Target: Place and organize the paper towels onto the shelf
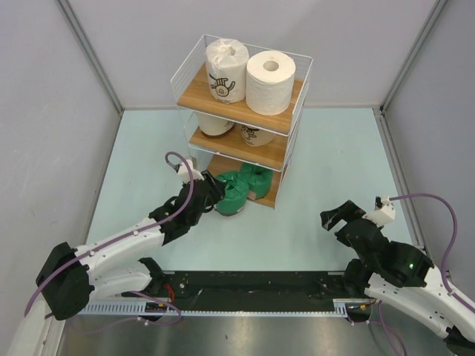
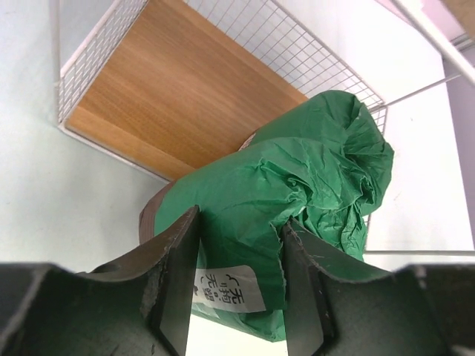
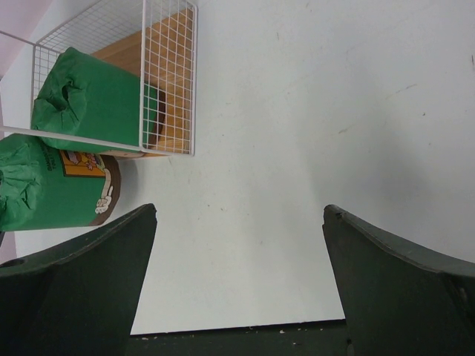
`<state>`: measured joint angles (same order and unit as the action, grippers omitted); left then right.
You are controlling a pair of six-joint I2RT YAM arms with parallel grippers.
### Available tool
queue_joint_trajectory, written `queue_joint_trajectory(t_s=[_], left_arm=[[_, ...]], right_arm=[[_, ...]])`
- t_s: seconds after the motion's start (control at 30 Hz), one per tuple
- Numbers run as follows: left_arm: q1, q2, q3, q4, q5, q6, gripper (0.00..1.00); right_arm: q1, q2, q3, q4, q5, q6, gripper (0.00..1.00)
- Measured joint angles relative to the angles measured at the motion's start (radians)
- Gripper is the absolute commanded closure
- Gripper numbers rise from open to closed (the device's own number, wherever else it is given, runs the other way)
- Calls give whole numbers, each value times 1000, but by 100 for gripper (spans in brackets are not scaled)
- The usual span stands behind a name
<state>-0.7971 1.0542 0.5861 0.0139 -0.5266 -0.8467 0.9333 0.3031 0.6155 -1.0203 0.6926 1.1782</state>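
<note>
One step short of done, apparently: placing the last dark green wrapped paper-towel roll (image 1: 231,199) at the wooden bottom board (image 2: 178,96) of the white wire shelf (image 1: 199,87), beside its green twin (image 1: 256,180). Needs a push further in, then release. Reaching low with the left gripper (image 2: 239,222) clenched on that roll, and holding the right gripper (image 3: 239,211) well apart, spread wide and empty.

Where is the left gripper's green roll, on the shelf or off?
Off: held by the left gripper, the green roll lies in front of the shelf, at its lowest level.

Lab cell — bare grey walls (image 1: 44,89)
</note>
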Motion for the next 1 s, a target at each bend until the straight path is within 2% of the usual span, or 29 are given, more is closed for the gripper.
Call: queue_joint_trajectory(t_s=[0.4,0.53,0.6,0.77,1.0], left_arm=[[13,1,20,55,10,8,52],[13,-5,19,47,9,11,41],[13,-24,14,32,6,11,30],[13,-108,-3,-40,-25,19,16],[15,-188,-18,-126,-85,50,19]], right_arm=[[0,3,0,0,0,0,1],[0,5,0,0,0,0,1],[0,7,0,0,0,0,0],[0,12,0,0,0,1,0],[1,15,0,-1,0,1,0]])
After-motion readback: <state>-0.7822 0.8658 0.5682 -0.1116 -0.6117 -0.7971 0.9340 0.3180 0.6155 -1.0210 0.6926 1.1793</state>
